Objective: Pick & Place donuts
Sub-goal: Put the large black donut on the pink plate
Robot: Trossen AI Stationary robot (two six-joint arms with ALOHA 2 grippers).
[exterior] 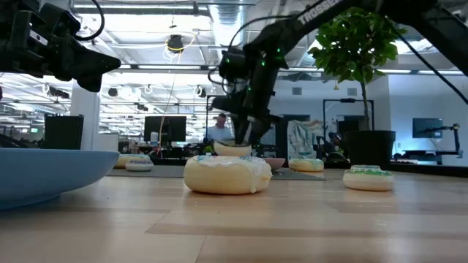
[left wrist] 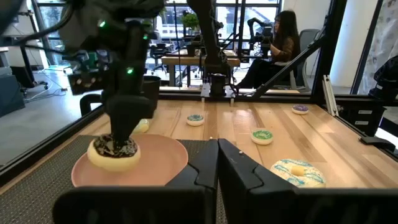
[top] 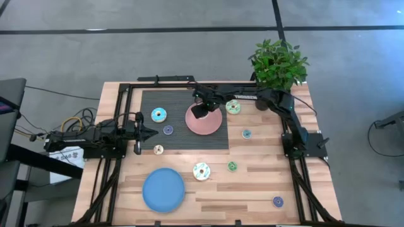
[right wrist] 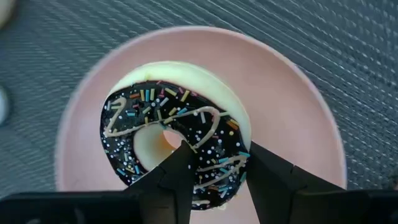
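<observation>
My right gripper (top: 201, 112) is over the pink plate (top: 211, 126) on the dark mat, shut on a brown-iced donut with sprinkles (right wrist: 168, 143). The donut also shows in the left wrist view (left wrist: 114, 154). My left gripper (top: 151, 132) waits shut and empty at the mat's left edge. Other donuts lie flat: light blue (top: 159, 115), small purple (top: 168, 130) and small cream (top: 158, 149) on the mat, green-and-cream (top: 233, 107), small teal (top: 246, 133), white-and-green (top: 201, 171), small green (top: 231, 166) and purple (top: 278, 201) on the wood. My right gripper pinches one side of the brown donut's ring (right wrist: 217, 149), with one finger (right wrist: 177, 171) in the hole and the other (right wrist: 267, 177) outside. The fingers come from above, pointing down. The donut lies level, icing up, on or just over the pink plate (left wrist: 168, 158); I cannot tell which.
A blue plate (top: 163, 189) lies at the near left of the table. A potted plant (top: 279, 63) stands at the far right corner. Black frame rails run along the table's left, right and far sides. A person sits at a desk in the room beyond.
</observation>
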